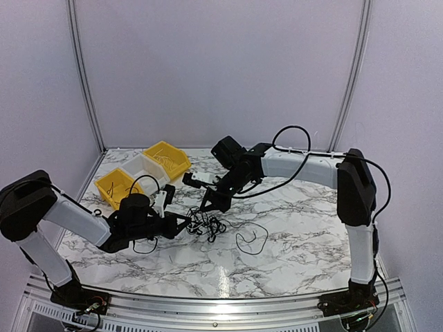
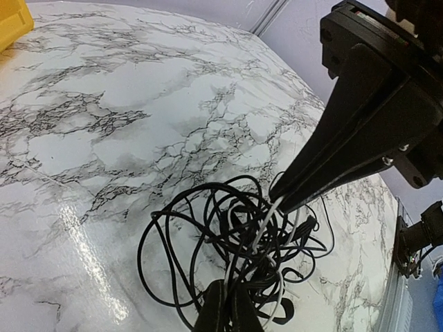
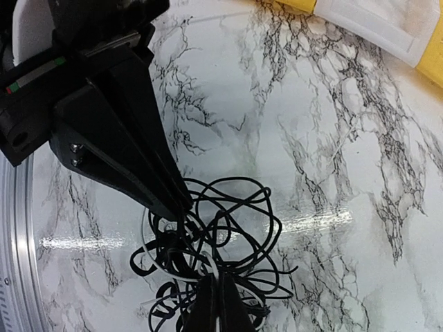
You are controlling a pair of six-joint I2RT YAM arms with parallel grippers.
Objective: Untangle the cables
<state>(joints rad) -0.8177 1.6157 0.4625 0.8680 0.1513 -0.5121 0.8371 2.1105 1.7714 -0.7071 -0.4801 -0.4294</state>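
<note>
The cables [image 1: 208, 223] lie as one tangled clump of thin black wires with a white strand, in the middle of the marble table. My left gripper [image 1: 188, 223] is shut on strands at the clump's left side; in the left wrist view its fingers [image 2: 228, 286] pinch a white and a black wire of the clump [image 2: 257, 261]. My right gripper [image 1: 207, 206] is shut on strands from the far side; in the right wrist view [image 3: 217, 278] it pinches the clump [image 3: 173, 250]. Each gripper's tip shows in the other's view: the right one [image 2: 289, 199] and the left one [image 3: 174, 206].
A single black cable loop [image 1: 252, 239] lies apart to the right of the clump. The black loop [image 1: 144, 247] under the left arm is the arm's own cable. Two yellow bins [image 1: 168, 159] [image 1: 116, 187] and a white bin [image 1: 144, 168] stand at the back left.
</note>
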